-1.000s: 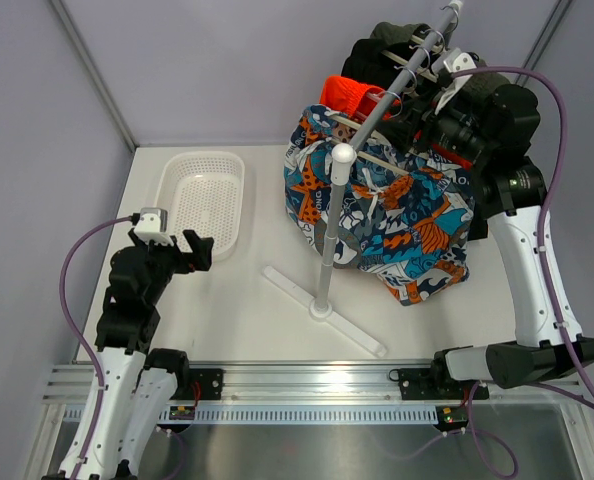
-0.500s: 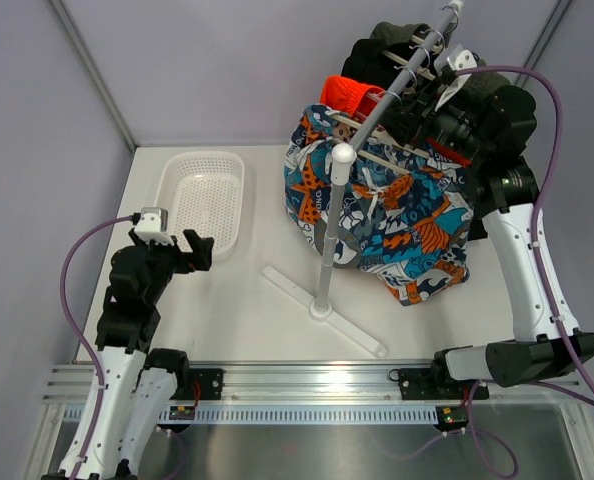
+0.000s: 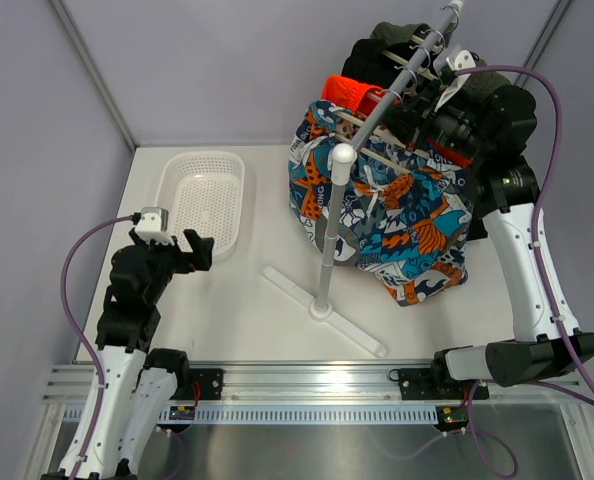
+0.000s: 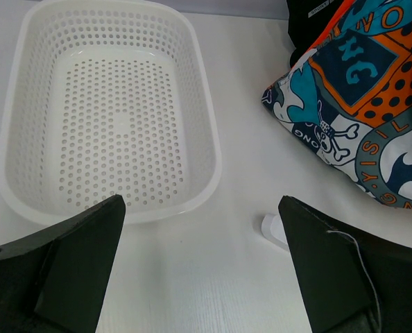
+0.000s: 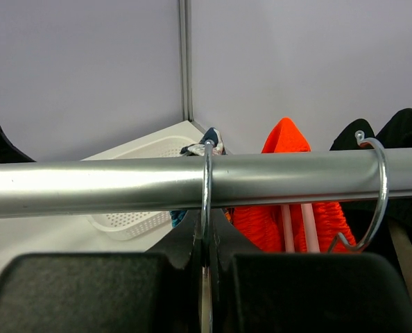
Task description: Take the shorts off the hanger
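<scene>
With our right gripper pinched shut on the hook over the rail, the patterned shorts hanging below the rail, and our left gripper wide open and empty, a sideways pull could snag the hook or topple the rail.

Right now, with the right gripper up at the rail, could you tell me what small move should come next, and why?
Probably a short lift straight up. The right gripper looks shut on the wire hook above the patterned shorts, and that hook loops over the rail, so it must clear the rail top before anything pulls away. The left gripper is open beside the basket.
</scene>
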